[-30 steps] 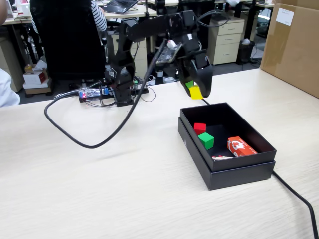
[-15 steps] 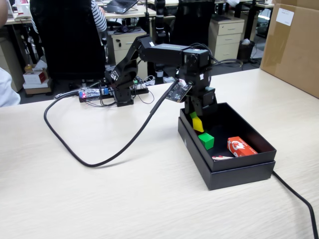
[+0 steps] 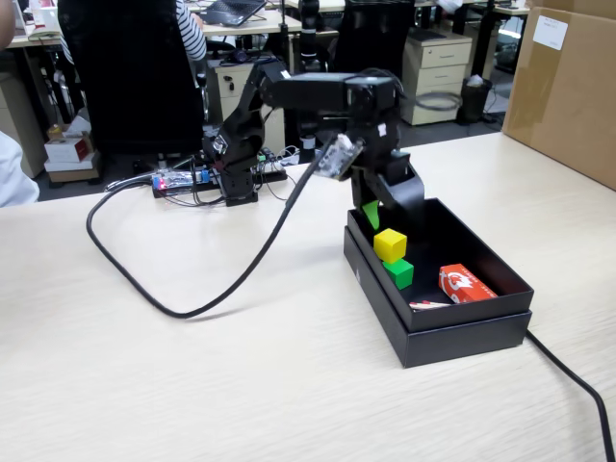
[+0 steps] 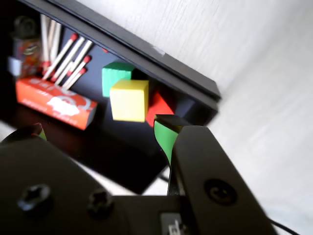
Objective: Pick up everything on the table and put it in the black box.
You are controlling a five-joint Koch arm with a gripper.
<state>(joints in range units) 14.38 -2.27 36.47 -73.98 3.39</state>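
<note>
The black box (image 3: 462,337) (image 4: 186,78) stands on the pale table (image 3: 192,385), right of centre. Inside it a yellow cube (image 3: 390,244) (image 4: 129,100) lies free, over the spot of the red cube (image 4: 159,108), which the fixed view hides. A green cube (image 3: 398,272) (image 4: 114,78) rests just beside them on the box floor. My gripper (image 3: 383,210) (image 4: 100,132) hangs over the box's far left corner, open, its green-padded jaws wide apart and holding nothing.
A red-and-white packet (image 3: 465,283) (image 4: 54,102) and loose matches (image 4: 63,56) also lie in the box. A thick black cable (image 3: 192,298) loops across the table on the left; another (image 3: 577,385) runs off the front right. A brown carton (image 3: 568,87) stands at the back right.
The gripper carried the yellow cube down into the box, opened and let it go. It has since lifted a little; the cube now sits where the red cube showed.
</note>
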